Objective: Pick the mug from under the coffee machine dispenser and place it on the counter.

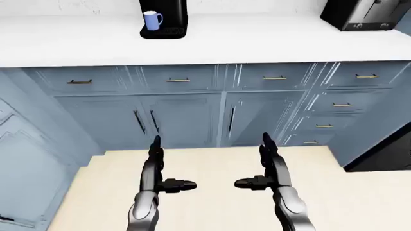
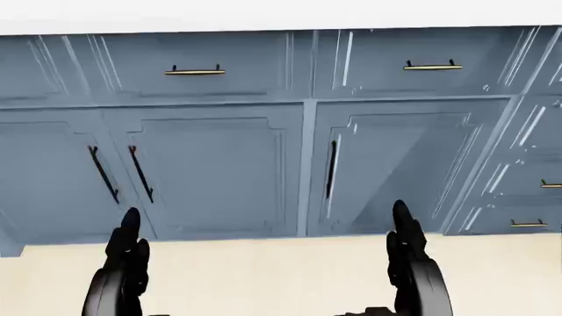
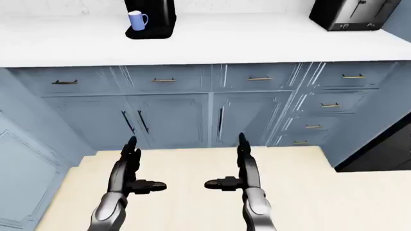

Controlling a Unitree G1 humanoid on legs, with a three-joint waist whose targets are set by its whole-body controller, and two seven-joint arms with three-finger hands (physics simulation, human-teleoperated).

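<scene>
Both hands are empty and wide open: the left hand (image 1: 156, 169) and right hand (image 1: 271, 166) hang low over the floor (image 1: 212, 202) at about 7 and 5 o'clock in the left-eye view, fingers straight up, thumbs poking toward each other, touching nothing. The mug (image 1: 152, 20) is way up at 11 o'clock, sitting under the coffee machine (image 1: 164, 17) on the counter (image 1: 257, 41). Toaster (image 1: 366, 14) is off at 1 o'clock, and the cabinets (image 1: 192, 115) fill the middle.

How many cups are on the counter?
1. A blue mug stands under the black coffee machine at the left-eye view's top left. More could sit beyond the picture's edges.
</scene>
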